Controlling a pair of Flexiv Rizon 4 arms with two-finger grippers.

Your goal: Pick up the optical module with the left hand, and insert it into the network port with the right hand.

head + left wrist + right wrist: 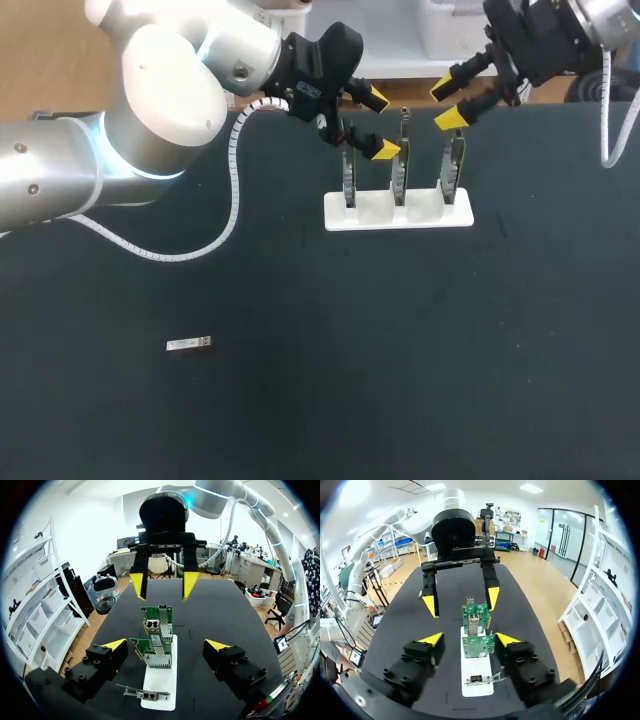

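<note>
A dark table (420, 380) seen from above, with a white stand (398, 212) near its far edge. Three green circuit boards (399, 172) stand upright in the stand in a row. The left wrist view shows a metal port (151, 626) on one board.

The optical module (189, 344), a small silver bar, lies flat on the table well apart from the stand, off its left end and towards the near side. Nothing touches it.

The left pincer (381, 124) hangs over the stand's left end. Its yellow-tipped fingers are spread wide and hold nothing. The right pincer (449, 104) hangs over the stand's right end. It too is spread apart and empty-handed.

In each wrist view the boards sit between and ahead of that arm's own fingers, and the other pincer faces it from across the stand.
</note>
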